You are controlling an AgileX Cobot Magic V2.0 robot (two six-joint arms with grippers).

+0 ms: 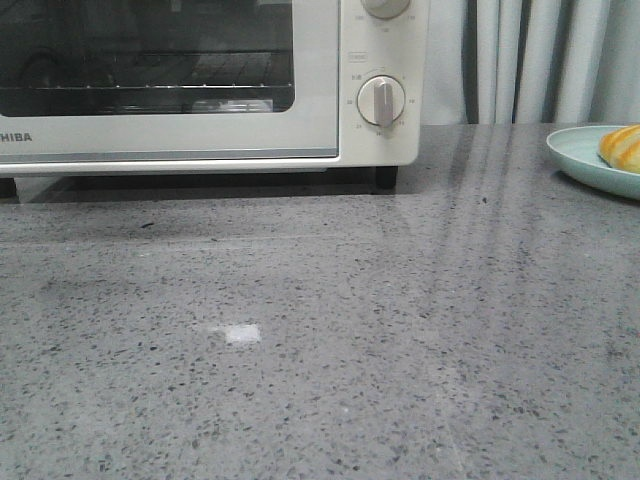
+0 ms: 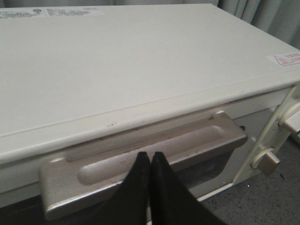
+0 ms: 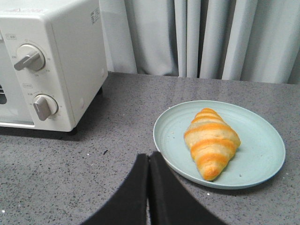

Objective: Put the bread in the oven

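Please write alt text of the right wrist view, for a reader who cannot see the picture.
A striped golden bread lies on a pale blue plate on a grey speckled table, beside a cream oven with two round knobs. The right gripper has its black fingers closed together in front of the plate, holding nothing; grey curtains hang behind.

The oven (image 1: 200, 90) is cut off at nine and twelve o'clock in the front view. Only a sliver of the bread (image 1: 622, 148) and its plate (image 1: 585, 158) is seen at three o'clock.
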